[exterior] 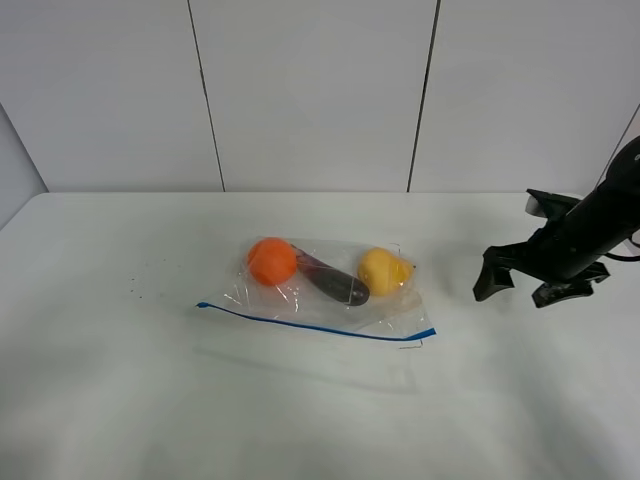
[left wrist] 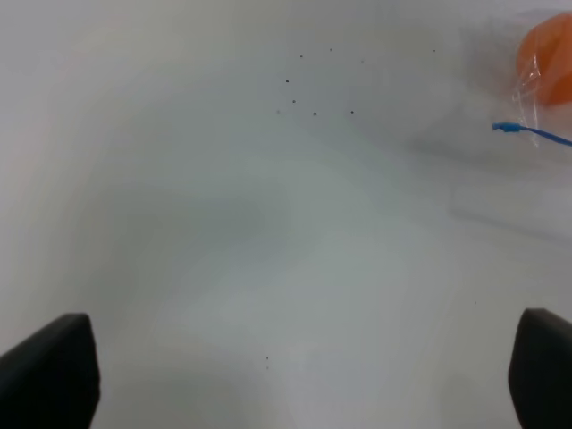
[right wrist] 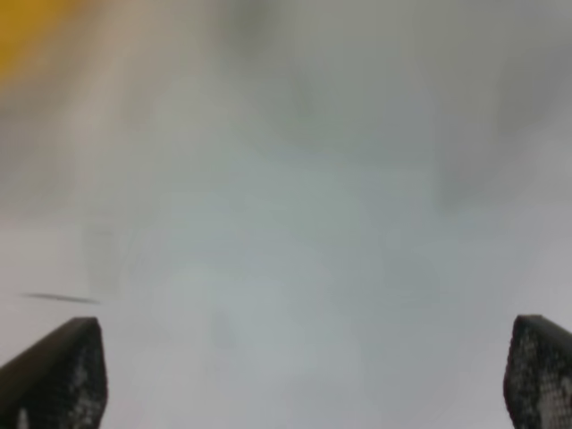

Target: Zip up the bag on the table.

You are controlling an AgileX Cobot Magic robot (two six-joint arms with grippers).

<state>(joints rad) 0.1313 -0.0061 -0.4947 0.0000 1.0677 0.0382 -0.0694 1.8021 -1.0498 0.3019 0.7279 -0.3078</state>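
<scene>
- The bag [exterior: 325, 292] lies flat near the middle of the table [exterior: 110, 400], its blue zipper strip [exterior: 315, 324] along the near edge, running from the left corner slightly downward to the right corner.
- Through the clear plastic show an orange ball [exterior: 271, 260], a dark long item [exterior: 335, 281] and a yellow fruit [exterior: 384, 270], all toward the far side, away from the strip.
- The right gripper [exterior: 520, 284] hovers low, to the right of the bag and apart from it, fingers spread wide and holding nothing.
- The left gripper [left wrist: 295, 375] is out of the high view; its wrist view shows wide-apart, empty fingers over bare table, with the strip's left end off to one side.
- Judged step: the approach; no zipping has begun.
- The next move likely calls for pinning one end of the strip and pinching along it.
- The table is plain matte white with a few dark specks [exterior: 140, 280]; pale wall panels [exterior: 310, 90] stand behind.
</scene>
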